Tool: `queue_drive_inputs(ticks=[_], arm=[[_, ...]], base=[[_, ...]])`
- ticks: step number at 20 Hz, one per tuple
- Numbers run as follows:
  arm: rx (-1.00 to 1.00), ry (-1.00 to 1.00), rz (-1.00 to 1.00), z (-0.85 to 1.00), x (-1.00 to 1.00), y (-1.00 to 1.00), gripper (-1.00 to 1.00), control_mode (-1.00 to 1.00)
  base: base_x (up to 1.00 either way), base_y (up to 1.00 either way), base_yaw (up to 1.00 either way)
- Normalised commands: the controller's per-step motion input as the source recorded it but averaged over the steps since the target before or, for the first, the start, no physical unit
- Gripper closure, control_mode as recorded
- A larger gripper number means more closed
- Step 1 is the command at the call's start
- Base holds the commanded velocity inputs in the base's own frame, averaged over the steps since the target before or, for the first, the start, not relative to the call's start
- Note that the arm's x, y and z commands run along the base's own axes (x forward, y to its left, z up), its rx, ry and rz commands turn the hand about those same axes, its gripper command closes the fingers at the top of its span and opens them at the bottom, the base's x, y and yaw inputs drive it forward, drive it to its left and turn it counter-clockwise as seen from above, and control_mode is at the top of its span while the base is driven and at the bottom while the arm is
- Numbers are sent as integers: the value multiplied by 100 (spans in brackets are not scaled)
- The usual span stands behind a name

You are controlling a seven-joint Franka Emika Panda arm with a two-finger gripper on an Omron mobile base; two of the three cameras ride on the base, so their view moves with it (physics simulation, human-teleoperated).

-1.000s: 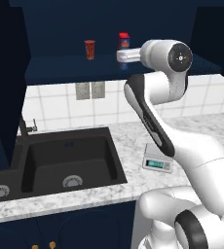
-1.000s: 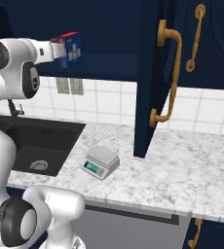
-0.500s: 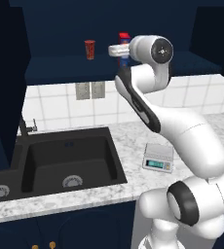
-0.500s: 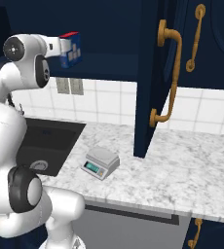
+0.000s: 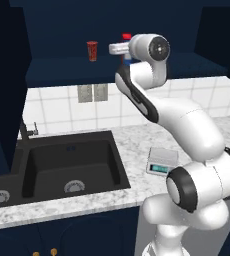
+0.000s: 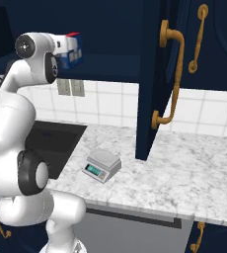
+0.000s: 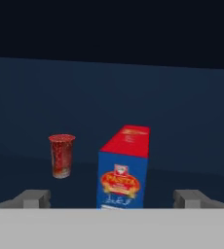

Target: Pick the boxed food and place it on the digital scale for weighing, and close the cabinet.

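Note:
The boxed food (image 7: pixel 124 168) stands upright on the open cabinet's shelf (image 7: pixel 182 146), showing its red top and blue side. My gripper (image 7: pixel 112 200) is open just in front of it, one fingertip (image 7: pixel 34 198) to each side, neither touching the carton. From the right, the box (image 6: pixel 72 53) shows just past my hand. From the left, the red top of the box (image 5: pixel 126 36) peeks out above my hand (image 5: pixel 118 48) and part of the blue side below it. The digital scale (image 5: pixel 162 161) (image 6: pixel 101 165) sits on the marble counter below. The navy cabinet door (image 6: pixel 152 74) hangs open, gold handle (image 6: pixel 172 74) facing out.
A small red cup (image 7: pixel 61 155) (image 5: pixel 92 50) stands on the same shelf, left of the box. A black sink (image 5: pixel 72 165) with a faucet (image 5: pixel 28 131) is set into the counter left of the scale. The open door overhangs the counter (image 6: pixel 184 173) right of the scale.
The arm has swung its wrist up and in towards the cabinet shelf, bringing the hand close to the box. The box, cup and scale have stayed put.

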Motion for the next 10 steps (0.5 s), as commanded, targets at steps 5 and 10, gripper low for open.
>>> queue_drive_inputs(ticks=[5,10], arm=[[0,0,-1,0,39,0,-100,-100],[0,0,0,0,27,-4,100,-100]], base=[[0,0,0],[0,0,0]])
